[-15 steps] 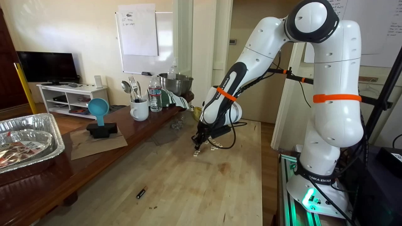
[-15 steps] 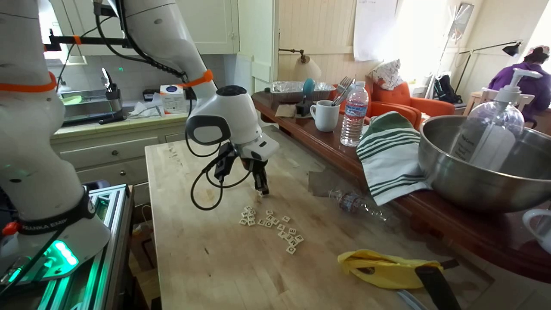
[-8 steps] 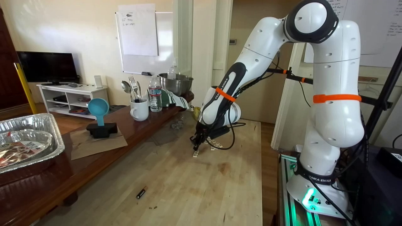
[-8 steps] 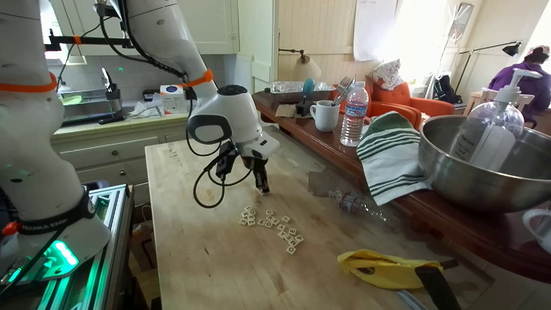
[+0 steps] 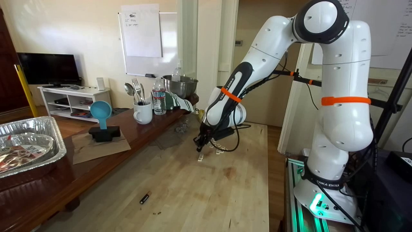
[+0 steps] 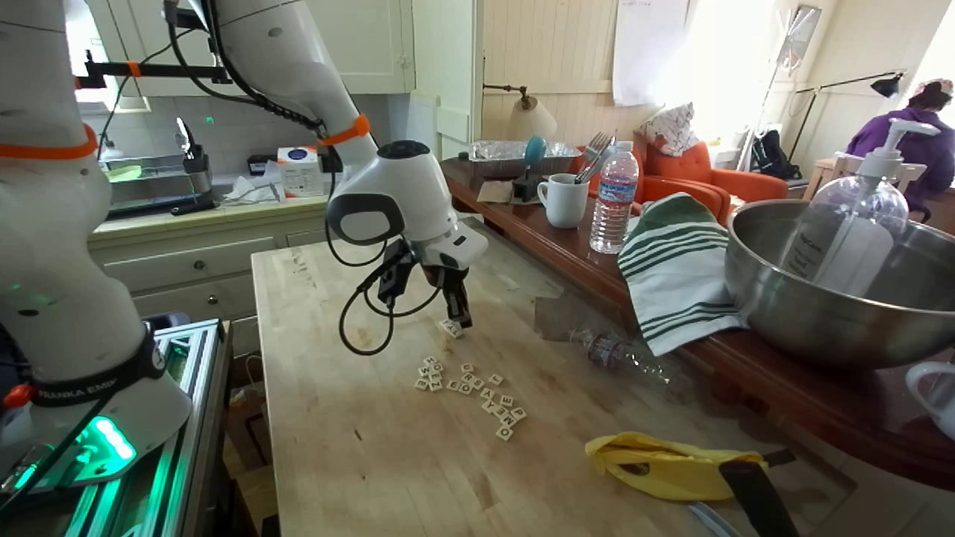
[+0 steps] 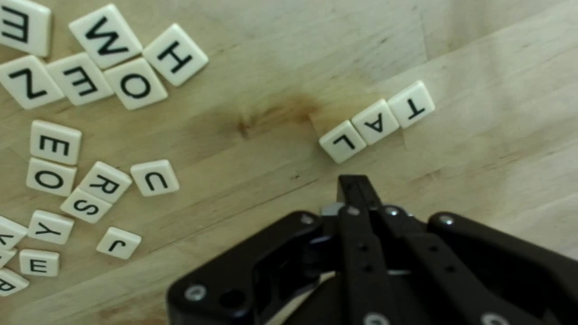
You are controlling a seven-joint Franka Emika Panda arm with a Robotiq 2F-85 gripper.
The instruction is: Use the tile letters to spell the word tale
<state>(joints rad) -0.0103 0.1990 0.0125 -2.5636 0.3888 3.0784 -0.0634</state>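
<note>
Three cream letter tiles [image 7: 375, 122], T, A and L, touch in a row on the wooden table [image 6: 373, 462]. Near the L is the black robot hand [image 7: 353, 178], its fingers pressed together. Other letter tiles [image 7: 104, 182] lie scattered; well apart is a battery [image 5: 145, 197].

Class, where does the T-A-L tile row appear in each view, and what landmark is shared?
In an exterior view: tile row, below centre, lower than gripper.
In an exterior view: tile row, below centre, slightly left, near gripper.
Wrist view: tile row, right of centre, just past gripper.
Shared landmark: gripper.
</note>
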